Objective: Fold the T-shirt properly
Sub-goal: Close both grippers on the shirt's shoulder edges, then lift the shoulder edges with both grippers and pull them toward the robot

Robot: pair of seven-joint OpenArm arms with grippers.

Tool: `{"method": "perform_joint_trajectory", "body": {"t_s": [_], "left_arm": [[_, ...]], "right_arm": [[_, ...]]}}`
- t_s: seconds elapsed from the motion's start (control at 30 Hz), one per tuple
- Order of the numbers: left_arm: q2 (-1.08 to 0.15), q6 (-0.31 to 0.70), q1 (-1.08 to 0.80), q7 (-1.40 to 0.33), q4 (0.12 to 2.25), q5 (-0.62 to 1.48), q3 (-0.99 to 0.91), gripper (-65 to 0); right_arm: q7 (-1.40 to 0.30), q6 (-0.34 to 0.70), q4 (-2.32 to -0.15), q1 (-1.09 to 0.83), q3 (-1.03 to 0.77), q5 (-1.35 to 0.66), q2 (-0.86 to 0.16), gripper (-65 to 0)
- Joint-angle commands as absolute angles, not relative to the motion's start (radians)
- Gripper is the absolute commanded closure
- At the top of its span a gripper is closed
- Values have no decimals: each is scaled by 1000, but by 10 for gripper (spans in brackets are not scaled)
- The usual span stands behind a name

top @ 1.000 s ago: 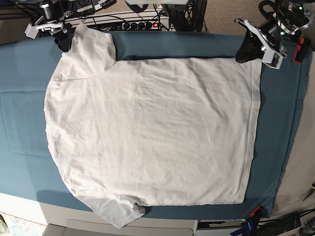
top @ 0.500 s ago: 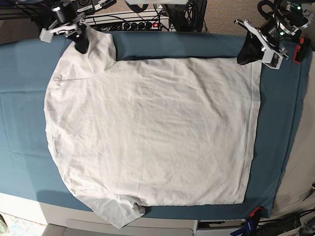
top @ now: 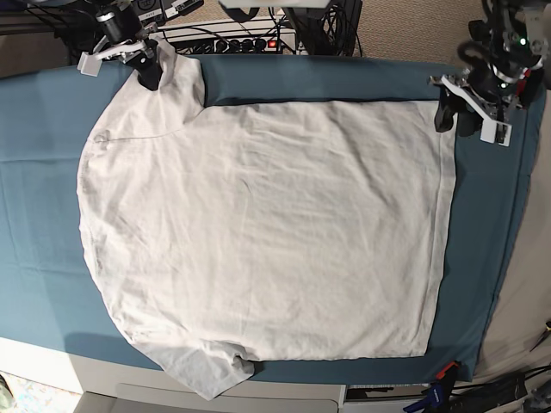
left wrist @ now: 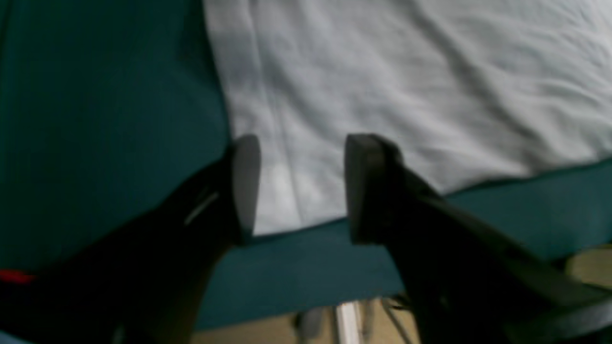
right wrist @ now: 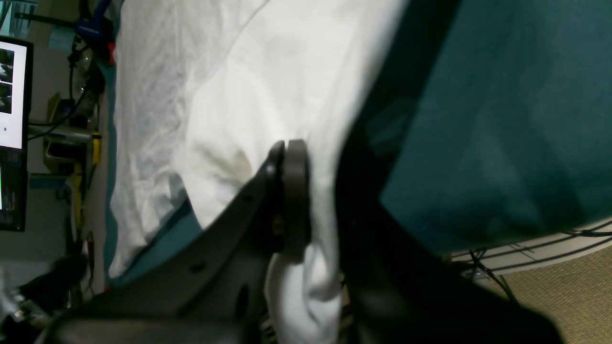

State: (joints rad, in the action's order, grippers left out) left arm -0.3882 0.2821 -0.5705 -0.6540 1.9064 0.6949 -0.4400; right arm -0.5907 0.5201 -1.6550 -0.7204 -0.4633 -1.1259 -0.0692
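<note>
This looks like a robotics lab or test bench. A table draped in a large teal cloth [top: 362,73] is backed by a black power strip with a lit red switch [top: 245,43] and tangled black cables [top: 284,17] over beige carpet [right wrist: 569,291]. A lit computer monitor [right wrist: 10,95] stands alongside.
</note>
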Motion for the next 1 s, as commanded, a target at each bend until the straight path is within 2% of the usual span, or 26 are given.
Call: {"method": "perform_joint_trajectory", "body": {"t_s": [0.0, 0.17, 0.47, 0.57, 0.67, 0.77, 0.87, 0.97], "left_arm": [[-402, 289, -556, -657, 1865, 731, -447, -268], [-402, 368, -493, -738, 1675, 882, -447, -268], [-402, 447, -502, -788, 1665, 989, -447, -263], [-402, 447, -502, -788, 1665, 996, -447, -184], [-402, 447, -502, -785, 1665, 995, -447, 0], [-405, 446, -501, -769, 1666, 987, -447, 0], [-429, 446, -502, -766, 1688, 971, -448, 0], [-467, 445, -509, -767, 1725, 953, -448, 0]], "right_arm": [[-591, 523, -1667, -731, -466, -1124, -78, 0], [-591, 523, -1667, -731, -466, -1124, -78, 0], [-591, 523, -1667, -731, -466, -1106, -78, 0], [-591, 524, -1667, -731, -466, -1106, -78, 0], [-584, 524, -1667, -731, -466, -1105, -77, 0], [-579, 545, -1667, -731, -466, -1105, -78, 0], [-592, 616, -1670, -735, -466, -1084, -83, 0], [-595, 624, -1670, -752, -468, -1083, -113, 0]]}}
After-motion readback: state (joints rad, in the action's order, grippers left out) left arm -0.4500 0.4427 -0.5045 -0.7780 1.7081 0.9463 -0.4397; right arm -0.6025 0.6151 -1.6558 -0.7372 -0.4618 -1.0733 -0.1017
